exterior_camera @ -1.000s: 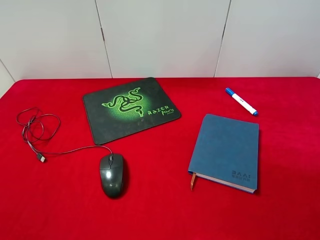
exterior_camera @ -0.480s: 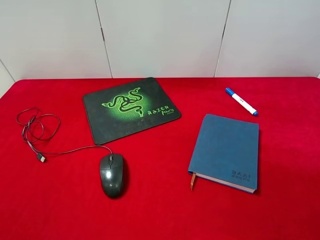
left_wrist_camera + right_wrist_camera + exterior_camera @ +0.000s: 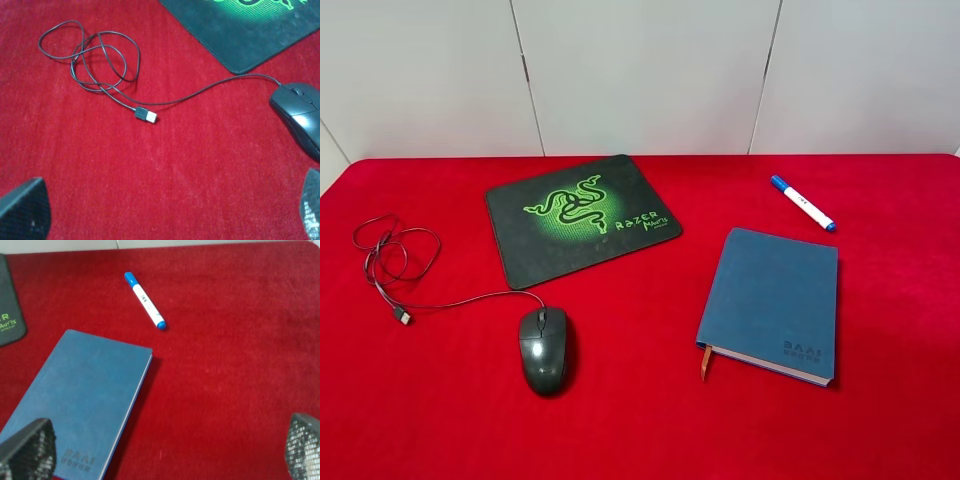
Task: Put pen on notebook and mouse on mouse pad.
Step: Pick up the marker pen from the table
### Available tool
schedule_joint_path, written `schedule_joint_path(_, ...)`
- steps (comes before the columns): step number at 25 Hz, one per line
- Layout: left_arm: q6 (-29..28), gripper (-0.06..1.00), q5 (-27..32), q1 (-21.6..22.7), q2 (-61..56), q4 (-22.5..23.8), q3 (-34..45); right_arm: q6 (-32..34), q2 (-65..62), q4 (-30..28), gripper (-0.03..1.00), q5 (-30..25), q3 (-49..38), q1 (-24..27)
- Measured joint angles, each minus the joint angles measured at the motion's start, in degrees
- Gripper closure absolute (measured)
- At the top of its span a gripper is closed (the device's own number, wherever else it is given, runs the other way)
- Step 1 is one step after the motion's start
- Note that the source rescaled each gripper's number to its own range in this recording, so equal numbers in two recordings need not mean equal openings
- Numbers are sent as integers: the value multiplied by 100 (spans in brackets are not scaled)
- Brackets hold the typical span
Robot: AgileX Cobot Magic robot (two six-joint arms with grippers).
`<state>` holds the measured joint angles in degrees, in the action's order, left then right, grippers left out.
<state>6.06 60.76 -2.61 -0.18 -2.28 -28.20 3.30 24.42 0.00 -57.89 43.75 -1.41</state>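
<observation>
Nothing shifted since earlier frames. Left pincer (image 3: 165, 210) spread wide, empty; mouse (image 3: 299, 115) ahead on red desk (image 3: 175, 175), just short of mouse pad (image 3: 250, 35), nose toward it. Right pincer (image 3: 165, 450) likewise apart, notebook (image 3: 75, 395) just ahead; pen (image 3: 144, 300) beyond its far corner, not touching, long axis diagonal across desk.

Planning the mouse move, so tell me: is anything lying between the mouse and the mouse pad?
Nothing visible does: between the mouse and the mouse pad lie only red cloth and the mouse's own cable.
</observation>
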Motion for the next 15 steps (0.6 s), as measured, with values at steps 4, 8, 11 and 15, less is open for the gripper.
schedule_joint_path(4,0,-6,0,0,0,-5,0,-278,937,36,-3,107,606,0)
schedule_joint_path(8,0,-6,0,0,0,-5,0,-572,1967,36,-3,142,1100,0)
schedule_joint_path(11,0,-6,0,0,0,-5,0,-770,2706,41,-3,150,1463,-19)
schedule_joint_path(15,0,-6,0,0,0,-5,0,-922,3703,0,-3,169,1992,-129)
